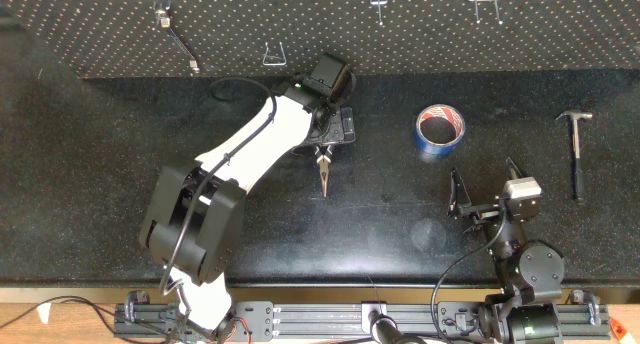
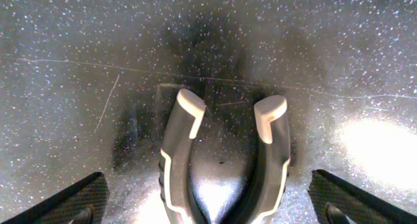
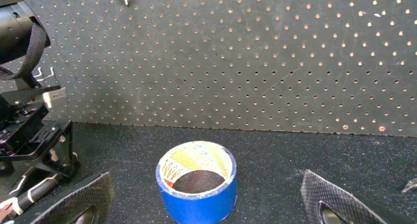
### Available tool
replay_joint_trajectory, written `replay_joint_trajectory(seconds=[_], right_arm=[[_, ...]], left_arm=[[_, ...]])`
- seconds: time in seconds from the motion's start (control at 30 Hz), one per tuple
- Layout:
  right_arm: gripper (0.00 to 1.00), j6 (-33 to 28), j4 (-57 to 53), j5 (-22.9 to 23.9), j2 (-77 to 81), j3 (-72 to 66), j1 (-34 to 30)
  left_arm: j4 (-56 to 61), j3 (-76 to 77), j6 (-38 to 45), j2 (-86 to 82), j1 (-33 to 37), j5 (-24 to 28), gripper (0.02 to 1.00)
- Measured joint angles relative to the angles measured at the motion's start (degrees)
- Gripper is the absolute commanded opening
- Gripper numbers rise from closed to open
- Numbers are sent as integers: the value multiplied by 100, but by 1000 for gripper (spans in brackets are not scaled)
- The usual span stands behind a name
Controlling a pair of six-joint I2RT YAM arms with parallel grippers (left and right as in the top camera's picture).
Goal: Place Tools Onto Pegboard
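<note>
Grey-handled pliers (image 1: 323,172) lie on the black table, nose toward the front edge. My left gripper (image 1: 336,127) sits low over their handles. In the left wrist view the two handles (image 2: 181,146) spread between my open fingers (image 2: 68,201), which stand wide on either side without touching. My right gripper (image 1: 485,174) is open near the front right, with nothing in it, facing a blue tape roll (image 3: 195,182). The tape roll (image 1: 440,127) sits right of centre, and a hammer (image 1: 575,149) lies at the far right. A wrench (image 1: 180,39) hangs on the pegboard (image 1: 400,29).
Bare metal hooks stick out of the pegboard: one (image 1: 275,54) near the left arm, two more (image 1: 378,4) (image 1: 485,4) higher to the right. The left arm's gripper (image 3: 26,133) shows off to one side in the right wrist view.
</note>
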Motion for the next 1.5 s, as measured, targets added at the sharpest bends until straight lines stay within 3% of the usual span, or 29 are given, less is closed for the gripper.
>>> replay_joint_trajectory(seconds=[1.0,1.2,1.33,1.5], right_arm=[[943,0,0,0,0,0,0],[943,0,0,0,0,0,0],[943,0,0,0,0,0,0],[943,2,0,0,0,0,0]], left_arm=[[50,0,-105,107,-37,0,958],[35,0,-90,120,-37,0,726],[37,0,-98,120,-37,2,623],[31,0,-87,120,-37,0,389]])
